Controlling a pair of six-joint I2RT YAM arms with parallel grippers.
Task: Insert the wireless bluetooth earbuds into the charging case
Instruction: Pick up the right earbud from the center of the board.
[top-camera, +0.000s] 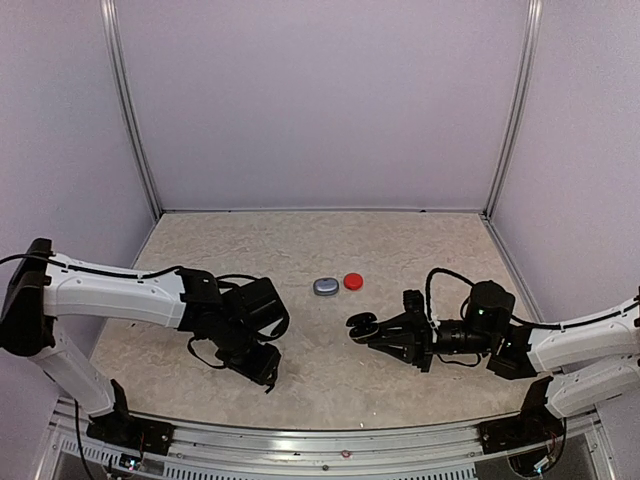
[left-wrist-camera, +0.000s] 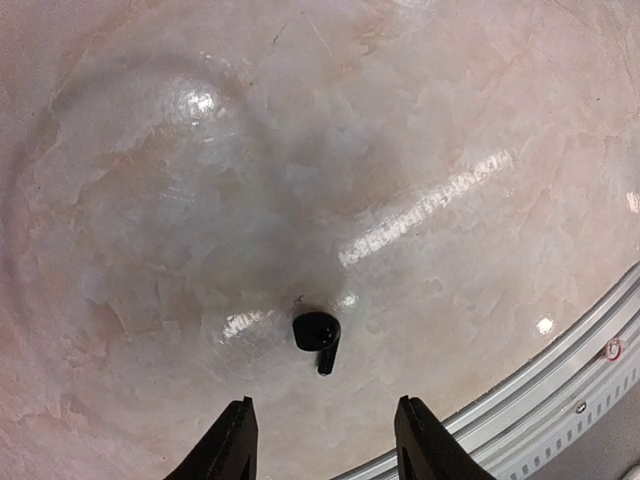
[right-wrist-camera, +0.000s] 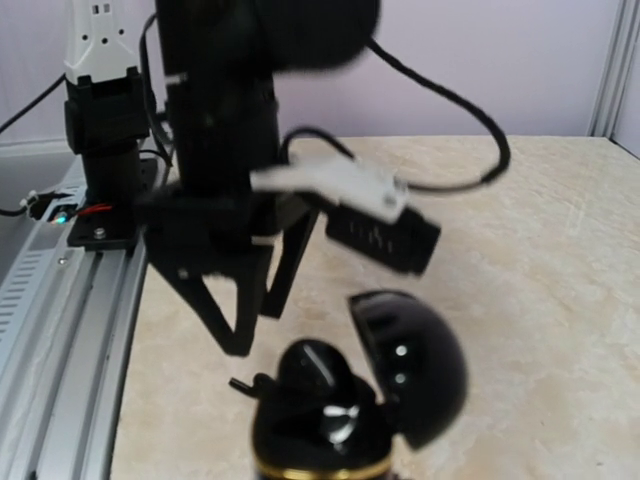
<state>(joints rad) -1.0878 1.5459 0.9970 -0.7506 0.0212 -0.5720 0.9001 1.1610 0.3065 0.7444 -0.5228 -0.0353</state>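
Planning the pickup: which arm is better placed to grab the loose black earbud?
Left. The left gripper, open, hangs over the black earbud on the table; the right gripper holds the open black case.

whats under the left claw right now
A small glossy black stemmed earbud lies on the marbled tabletop below the open left claw; from above the arm hides it.

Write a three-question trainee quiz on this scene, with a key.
1. True or false: the black earbud lies on the table, untouched, ahead of the left gripper and its open jaws.
2. Which gripper holds the open black case? A) left B) right C) neither
3. Fill in: beside the grey case lies a ___ case.
Key: 1 true; 2 B, the right gripper; 3 red, the red case.
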